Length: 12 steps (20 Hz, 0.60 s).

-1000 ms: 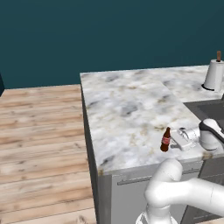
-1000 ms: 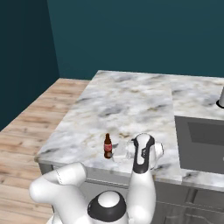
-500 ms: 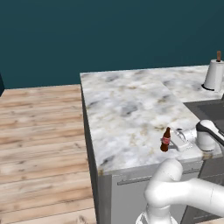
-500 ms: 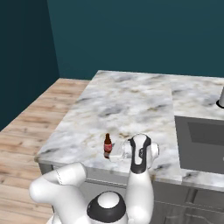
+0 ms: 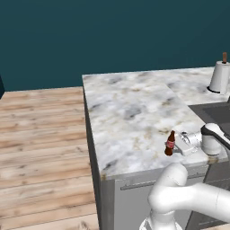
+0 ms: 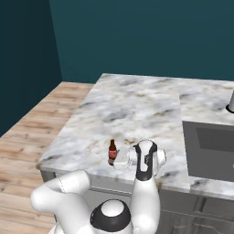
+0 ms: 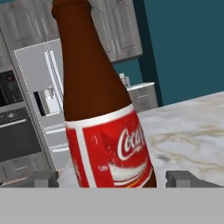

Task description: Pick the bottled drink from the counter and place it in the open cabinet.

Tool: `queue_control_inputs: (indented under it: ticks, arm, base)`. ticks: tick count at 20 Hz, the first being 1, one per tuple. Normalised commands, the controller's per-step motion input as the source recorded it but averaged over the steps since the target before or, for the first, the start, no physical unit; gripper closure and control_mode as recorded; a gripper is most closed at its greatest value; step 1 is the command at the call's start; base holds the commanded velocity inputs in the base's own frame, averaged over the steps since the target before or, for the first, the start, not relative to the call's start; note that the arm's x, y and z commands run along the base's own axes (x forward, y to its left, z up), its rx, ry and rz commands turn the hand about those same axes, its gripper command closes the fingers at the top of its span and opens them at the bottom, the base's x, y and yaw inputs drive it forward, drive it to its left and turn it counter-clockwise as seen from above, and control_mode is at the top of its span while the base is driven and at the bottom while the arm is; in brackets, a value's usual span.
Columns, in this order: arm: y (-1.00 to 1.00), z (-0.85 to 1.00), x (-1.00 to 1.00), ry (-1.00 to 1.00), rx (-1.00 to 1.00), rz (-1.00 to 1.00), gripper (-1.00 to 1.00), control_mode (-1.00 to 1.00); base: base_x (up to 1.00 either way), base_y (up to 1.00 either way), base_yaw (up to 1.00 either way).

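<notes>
Bottle (image 5: 170, 143) stands upright on the surface (image 5: 130, 112) near its front edge, between the spread fingers of the hand (image 5: 178, 144), not pinched. Well beyond the bottle, a paper-towel roll (image 5: 219, 76) stands at the surface's far right.

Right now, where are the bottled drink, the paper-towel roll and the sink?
bottled drink (image 7: 111, 151): hand view, on its red label.
paper-towel roll (image 5: 219, 77): left base view, on the white roll's side.
sink (image 6: 215, 148): right base view, on the basin's dark floor.
</notes>
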Motion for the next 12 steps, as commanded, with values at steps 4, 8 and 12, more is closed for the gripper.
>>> queue_control_inputs:
  ticks: [4,8,12]
  arm:
    - [0.00,0.00,0.00,0.00,0.00,0.00,1.00,-1.00]
    - [0.00,0.00,0.00,0.00,0.00,0.00,1.00,-1.00]
    - [0.00,0.06,-0.06,0.04,0.00,-0.05,1.00,-1.00]
  base:
    - [0.00,0.00,0.00]
    - [0.00,0.00,0.00]
    - [0.00,0.00,0.00]
